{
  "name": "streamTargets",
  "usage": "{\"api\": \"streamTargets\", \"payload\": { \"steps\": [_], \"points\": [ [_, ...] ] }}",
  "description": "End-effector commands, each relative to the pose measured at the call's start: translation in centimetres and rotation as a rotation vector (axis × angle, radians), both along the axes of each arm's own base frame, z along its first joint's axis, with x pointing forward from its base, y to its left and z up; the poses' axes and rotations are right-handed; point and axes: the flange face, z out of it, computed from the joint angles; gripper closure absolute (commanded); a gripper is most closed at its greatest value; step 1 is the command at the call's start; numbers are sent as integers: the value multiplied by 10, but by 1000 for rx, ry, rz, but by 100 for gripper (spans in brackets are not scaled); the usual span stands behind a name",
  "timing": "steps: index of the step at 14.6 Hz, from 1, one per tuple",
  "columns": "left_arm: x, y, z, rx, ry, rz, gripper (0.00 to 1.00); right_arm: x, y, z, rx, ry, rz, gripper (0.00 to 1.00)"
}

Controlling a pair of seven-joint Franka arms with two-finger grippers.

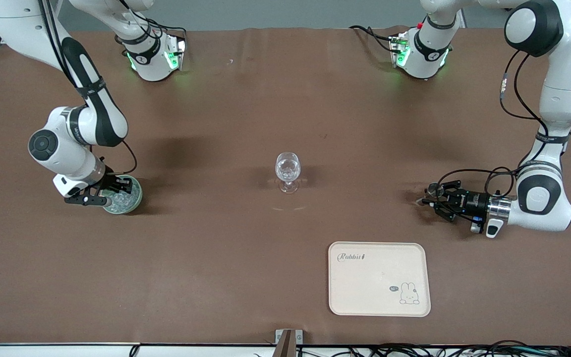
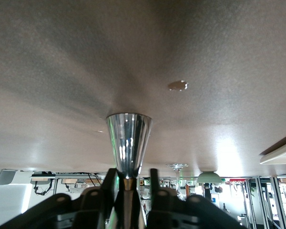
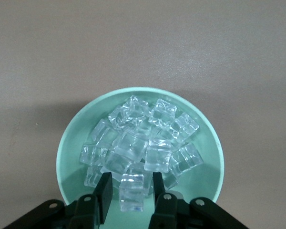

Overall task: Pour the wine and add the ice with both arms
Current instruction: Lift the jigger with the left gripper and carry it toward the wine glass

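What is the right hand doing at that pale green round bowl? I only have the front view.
Observer: In the right wrist view, the right hand is low over the pale green round bowl. Its fingers stand either side of one clear ice cube in the heap, not yet closed on it.
Operator: And what is the left hand doing?
Observer: In the left wrist view, the left hand is about to grip a shiny cone-shaped metal cup by its narrow waist.
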Motion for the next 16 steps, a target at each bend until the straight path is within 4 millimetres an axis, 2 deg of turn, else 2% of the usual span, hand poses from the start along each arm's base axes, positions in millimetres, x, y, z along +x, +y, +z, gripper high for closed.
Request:
{"api": "streamTargets", "payload": {
  "steps": [1,2,5,7,9,11,14,16],
  "points": [
    [0,-2,1,-22,-6,3,90,-1,2,-2,0,-7,13,58],
    [1,-5,3,-30,-8,5,99,-1,2,-2,0,-7,13,58],
    [4,-22,12,-65,-9,-14,100,-1,2,-5,-1,-3,13,59],
    [10,-51,28,-100,3,-28,100,-1,2,-6,-1,-2,13,62],
    [18,-83,55,-100,27,-31,100,-2,1,-6,-1,0,11,75],
    [24,-128,85,-93,43,-41,100,4,1,0,0,1,8,90],
    [28,-192,129,-28,48,-25,100,15,2,15,5,41,-4,95],
    [23,-238,156,41,55,-23,100,26,2,38,12,99,-12,96]
  ]
}}
